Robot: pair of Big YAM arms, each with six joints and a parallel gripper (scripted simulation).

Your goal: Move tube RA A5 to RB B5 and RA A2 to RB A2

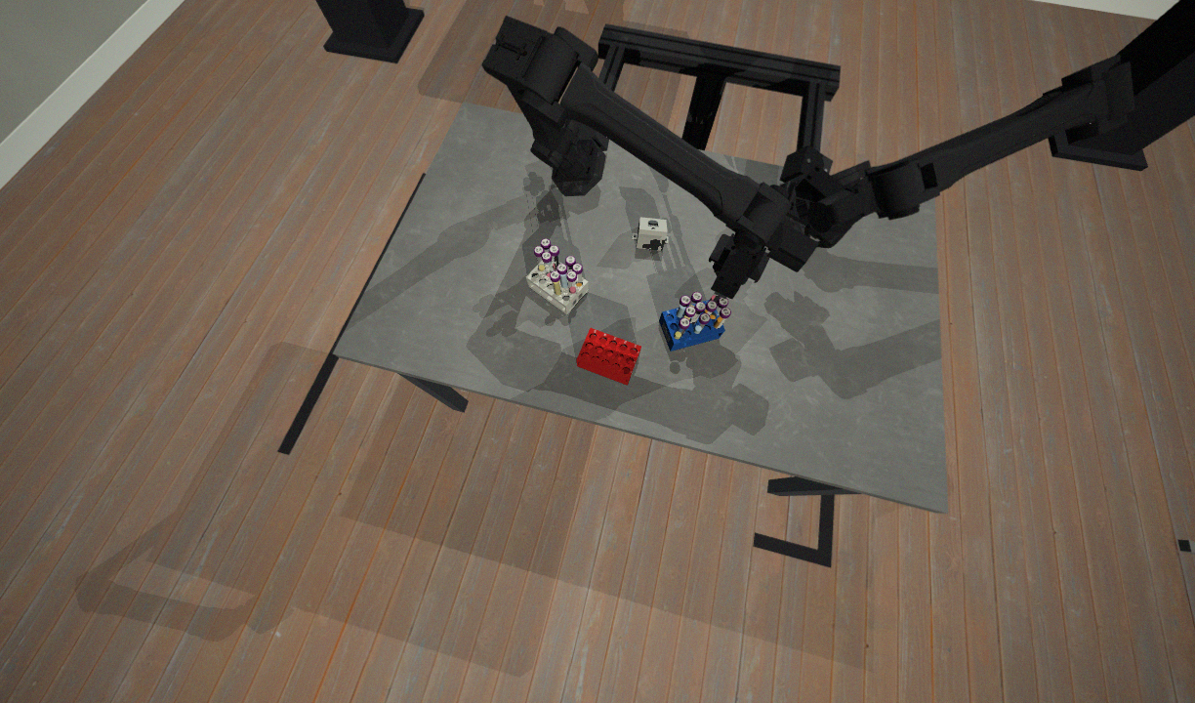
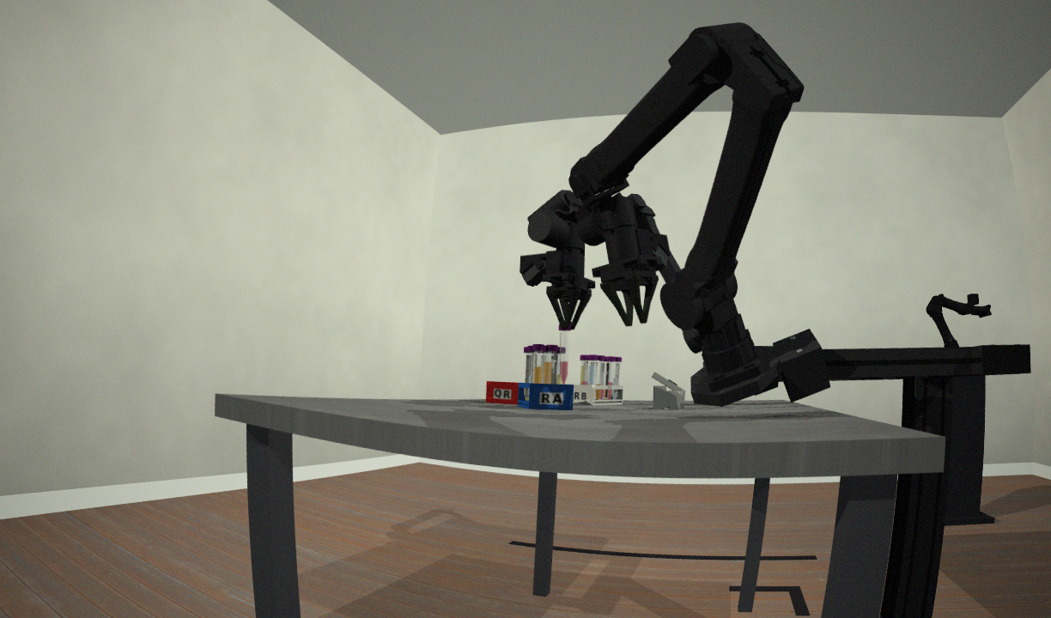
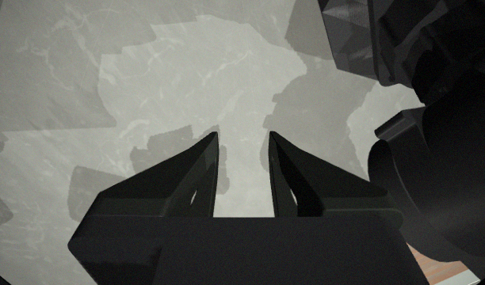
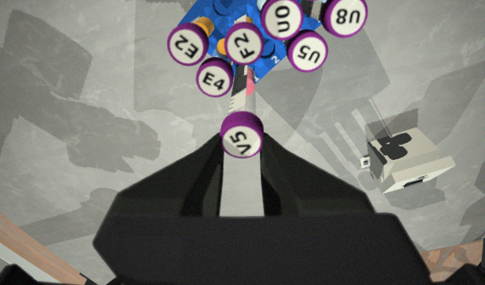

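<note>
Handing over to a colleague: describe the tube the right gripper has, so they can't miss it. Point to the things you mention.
Find the blue rack (image 1: 690, 335) (image 2: 545, 396) (image 4: 223, 20) on the grey table. Just above it, the right gripper (image 2: 568, 325) (image 4: 242, 142) grips a purple-capped tube (image 2: 563, 342) (image 4: 242, 138). Only its cap reads V5, higher than its neighbours'.

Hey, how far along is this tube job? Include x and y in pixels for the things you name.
Nothing is confirmably finished; I can't tell whether any tube in the white rack (image 1: 573, 301) (image 2: 580, 396) was moved there. In hand: the right gripper (image 1: 723, 295) (image 2: 566, 329) (image 4: 242, 142) holds tube V5 (image 2: 564, 342) (image 4: 242, 138) above the blue rack (image 1: 693, 338) (image 2: 546, 396) (image 4: 266, 66). Left: at least placing V5, letting go, then pressing the button.
</note>
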